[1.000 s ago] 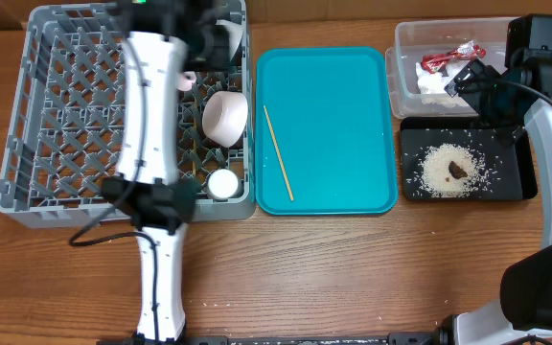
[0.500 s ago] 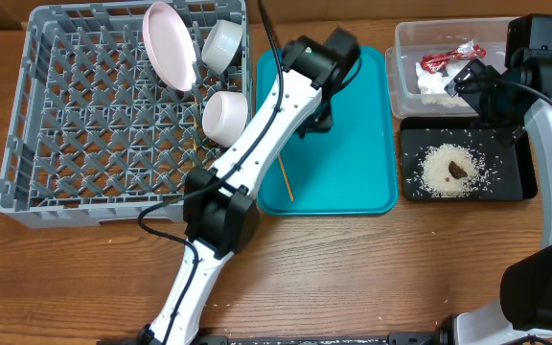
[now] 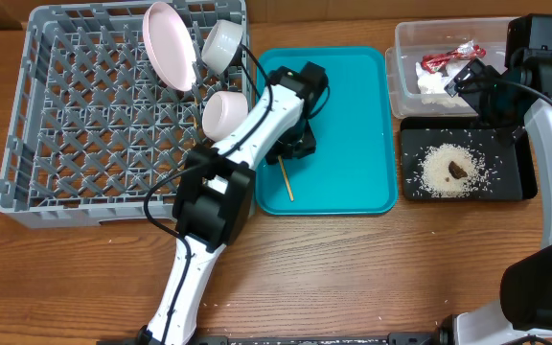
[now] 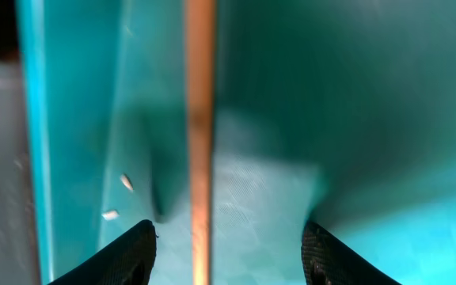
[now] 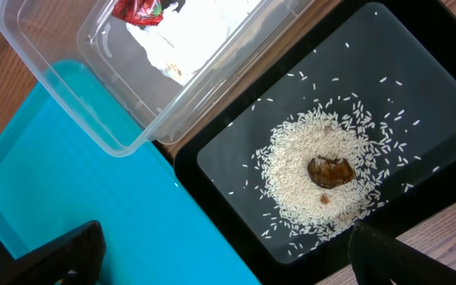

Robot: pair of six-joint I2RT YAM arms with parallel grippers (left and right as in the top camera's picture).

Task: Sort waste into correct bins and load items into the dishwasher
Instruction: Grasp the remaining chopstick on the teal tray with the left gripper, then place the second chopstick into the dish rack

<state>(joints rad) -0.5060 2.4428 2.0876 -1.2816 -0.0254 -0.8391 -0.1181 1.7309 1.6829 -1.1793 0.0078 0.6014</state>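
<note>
With the left hand half open and empty, straddling the lone chopstick lying flat on the teal tray next to the rack: nudge sideways to centre the stick, pinch gently, then lift level to avoid pivoting or slipping.

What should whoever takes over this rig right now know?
Left hand: open, low over the teal tray, fingers either side of the chopstick, not gripping.
Right hand: open, empty, above the clear tub and black tray.
Done: plate and two bowls in the dish rack; wrapper and napkin in the tub; rice on the black tray.
Left: grasp the chopstick and rack it.
</note>
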